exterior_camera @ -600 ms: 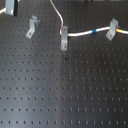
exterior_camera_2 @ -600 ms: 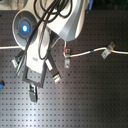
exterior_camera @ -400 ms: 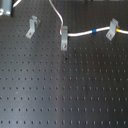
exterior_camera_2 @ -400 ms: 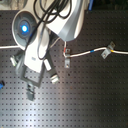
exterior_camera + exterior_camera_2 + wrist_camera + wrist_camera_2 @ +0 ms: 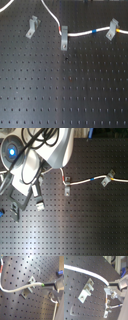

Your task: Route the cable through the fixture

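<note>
On the black perforated board (image 5: 65, 95), the fingers (image 5: 51, 284) pinch the cable (image 5: 17, 289) just beside the leaning fixture (image 5: 28, 289).

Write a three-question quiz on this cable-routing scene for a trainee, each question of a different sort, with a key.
1. True or false: in the first exterior view, the cable already runs through the fixture, which leans at the first exterior view's left.
2. Which colour band sits at the right-hand clip, at the first exterior view's right? A red, B yellow, C green.
3. Fill in: in the first wrist view, the pincer holds the cable next to its ___ band.
Key: 1 false, the fixture's fork is empty; 2 B; 3 green.
</note>
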